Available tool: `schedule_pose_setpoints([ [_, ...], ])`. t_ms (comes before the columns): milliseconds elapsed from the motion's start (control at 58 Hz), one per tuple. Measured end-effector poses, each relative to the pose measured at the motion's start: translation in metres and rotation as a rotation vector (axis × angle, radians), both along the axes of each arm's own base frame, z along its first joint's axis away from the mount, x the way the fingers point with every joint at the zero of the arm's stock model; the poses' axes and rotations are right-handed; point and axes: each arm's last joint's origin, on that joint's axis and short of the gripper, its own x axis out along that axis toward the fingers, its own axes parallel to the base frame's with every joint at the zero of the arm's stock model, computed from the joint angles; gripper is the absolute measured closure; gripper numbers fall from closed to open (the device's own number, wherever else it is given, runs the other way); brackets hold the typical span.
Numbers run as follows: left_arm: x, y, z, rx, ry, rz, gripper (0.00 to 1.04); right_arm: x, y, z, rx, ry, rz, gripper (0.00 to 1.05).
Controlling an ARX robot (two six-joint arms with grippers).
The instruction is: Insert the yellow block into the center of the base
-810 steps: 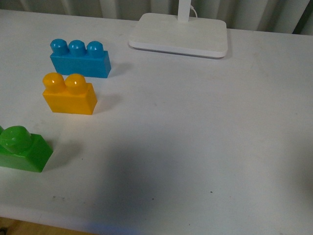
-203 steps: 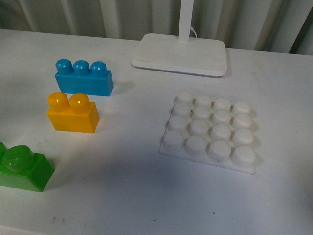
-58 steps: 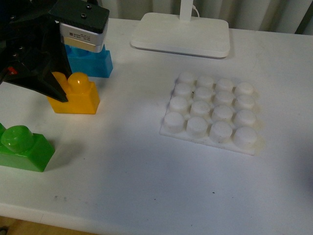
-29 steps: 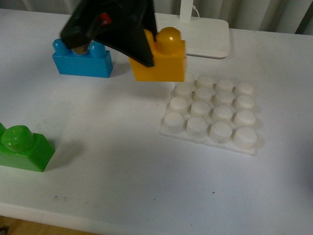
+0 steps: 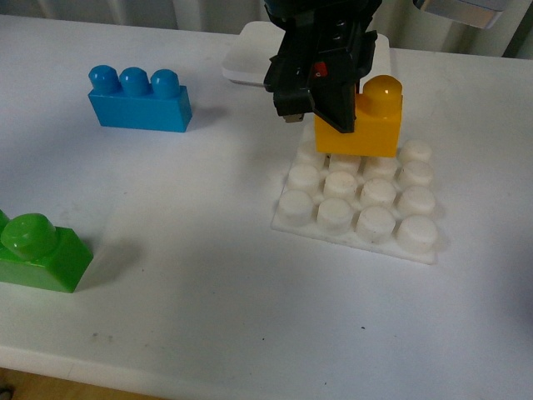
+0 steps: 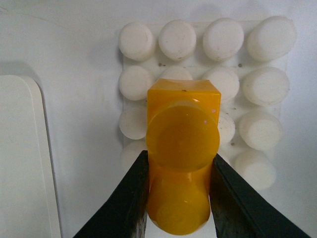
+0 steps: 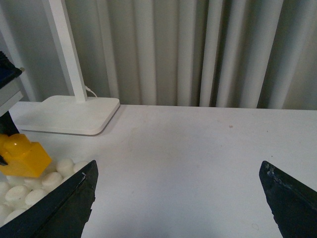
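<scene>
My left gripper (image 5: 329, 104) is shut on the yellow block (image 5: 366, 121) and holds it just above the far rows of the white studded base (image 5: 358, 204). In the left wrist view the yellow block (image 6: 182, 153) sits between the two black fingers (image 6: 130, 198), over the base (image 6: 257, 94). The right wrist view shows the yellow block (image 7: 20, 154) over the base (image 7: 29, 183) at its left edge. My right gripper (image 7: 178, 198) is open and empty above bare table, off to the right of the base.
A blue three-stud brick (image 5: 138, 98) stands at the back left. A green brick (image 5: 37, 252) sits at the left edge. A white lamp stand (image 5: 250, 50) lies behind the base, partly hidden by my left arm.
My left gripper has carried the yellow block to the right, from beside the blue brick to above the far rows of the base. The base and other bricks have not moved.
</scene>
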Motion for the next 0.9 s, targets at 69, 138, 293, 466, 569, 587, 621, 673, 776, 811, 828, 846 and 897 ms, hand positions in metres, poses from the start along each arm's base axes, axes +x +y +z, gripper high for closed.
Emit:
schedule_pose_setpoints([
  [69,0.003,-0.003,-0.001,-0.008,0.003,0.002,0.75,0.0,0.0,0.0,0.0,0.0,0.0,0.09],
  [138,0.004,-0.004,-0.003,-0.01,0.006,0.003,0.75,0.0,0.0,0.0,0.0,0.0,0.0,0.09],
  [293,0.005,-0.007,-0.009,-0.001,0.022,-0.001,0.75,0.0,0.0,0.0,0.0,0.0,0.0,0.09],
  [466,0.005,-0.008,-0.012,0.006,0.037,-0.004,0.75,0.0,0.0,0.0,0.0,0.0,0.0,0.09],
  [569,0.005,-0.008,-0.012,0.003,0.032,-0.004,0.75,0.0,0.0,0.0,0.0,0.0,0.0,0.09],
  [587,0.006,-0.008,-0.012,0.002,0.03,-0.004,0.75,0.0,0.0,0.0,0.0,0.0,0.0,0.09],
  [621,0.006,-0.009,-0.012,0.002,0.029,-0.004,0.75,0.0,0.0,0.0,0.0,0.0,0.0,0.09],
  [673,0.006,-0.009,-0.012,0.001,0.027,-0.004,0.75,0.0,0.0,0.0,0.0,0.0,0.0,0.09],
  [776,0.006,-0.01,-0.014,0.003,0.03,-0.005,0.75,0.0,0.0,0.0,0.0,0.0,0.0,0.09],
  [811,0.006,-0.01,-0.015,0.006,0.032,-0.005,0.75,0.0,0.0,0.0,0.0,0.0,0.0,0.09],
  [828,0.006,-0.011,-0.016,0.007,0.034,-0.006,0.75,0.0,0.0,0.0,0.0,0.0,0.0,0.09],
  [846,0.006,-0.011,-0.016,0.008,0.034,-0.006,0.75,0.0,0.0,0.0,0.0,0.0,0.0,0.09],
  [897,0.006,-0.012,-0.019,0.013,0.04,-0.008,0.75,0.0,0.0,0.0,0.0,0.0,0.0,0.09],
])
